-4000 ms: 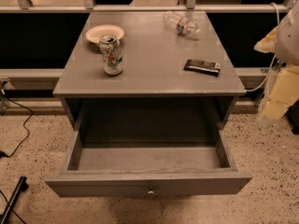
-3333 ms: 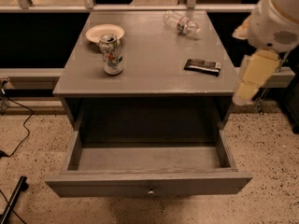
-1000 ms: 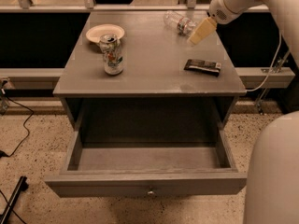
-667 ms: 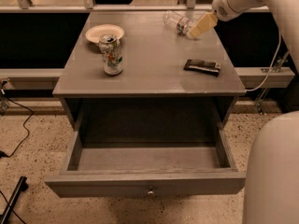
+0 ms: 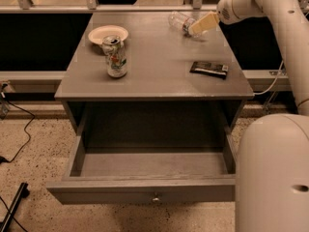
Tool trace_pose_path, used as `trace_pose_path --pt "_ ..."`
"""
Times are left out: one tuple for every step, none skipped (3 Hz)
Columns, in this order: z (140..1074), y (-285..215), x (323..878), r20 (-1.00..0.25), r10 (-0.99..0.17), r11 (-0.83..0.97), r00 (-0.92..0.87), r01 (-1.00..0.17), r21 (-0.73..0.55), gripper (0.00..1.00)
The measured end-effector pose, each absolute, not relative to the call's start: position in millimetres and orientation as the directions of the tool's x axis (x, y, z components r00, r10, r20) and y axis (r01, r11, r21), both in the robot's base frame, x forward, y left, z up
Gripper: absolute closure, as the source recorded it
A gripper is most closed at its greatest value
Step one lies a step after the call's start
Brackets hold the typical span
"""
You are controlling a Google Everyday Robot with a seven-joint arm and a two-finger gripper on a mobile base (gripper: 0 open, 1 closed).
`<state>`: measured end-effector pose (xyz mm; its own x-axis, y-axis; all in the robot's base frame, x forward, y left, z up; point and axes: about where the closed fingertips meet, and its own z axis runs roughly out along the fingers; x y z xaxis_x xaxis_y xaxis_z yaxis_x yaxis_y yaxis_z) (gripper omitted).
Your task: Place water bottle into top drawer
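Note:
The clear water bottle [image 5: 179, 21] lies on its side at the far right of the grey tabletop [image 5: 154, 62]. My gripper [image 5: 199, 26] comes in from the upper right on the white arm, with its cream fingertips [image 5: 204, 23] above the bottle's right end, over its label band. The top drawer [image 5: 149, 166] stands pulled out below the tabletop, with nothing in it, and its round metal knob [image 5: 155, 197] shows at the centre of the front panel.
A white printed drink can [image 5: 116, 57] stands at the left of the tabletop, with a cream bowl [image 5: 108, 33] behind it. A flat black packet [image 5: 208, 69] lies at the right front. My white upper arm fills the lower right, beside the drawer.
My arm has swung from the right side up over the table's far right corner, and the gripper has moved left and back to above the water bottle. The bottle has not moved.

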<state>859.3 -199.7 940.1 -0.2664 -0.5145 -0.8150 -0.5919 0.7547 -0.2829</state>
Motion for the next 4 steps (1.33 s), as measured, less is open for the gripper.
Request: trace_pose_path --pt "919 -200 876 -0.833 -0.464 0.781 -0.302 -0.582 -0.225 0.0" --pt "901 -199 887 -0.838 -0.435 0.795 -0.33 -0.578 -0.185 0.0" --pt "888 -191 896 -0.85 -0.412 0.792 -0.327 -0.589 -0.158 0.0" --pt "879 -183 904 -0.862 -0.402 0.783 -0.308 -0.603 -0.149 0.0"
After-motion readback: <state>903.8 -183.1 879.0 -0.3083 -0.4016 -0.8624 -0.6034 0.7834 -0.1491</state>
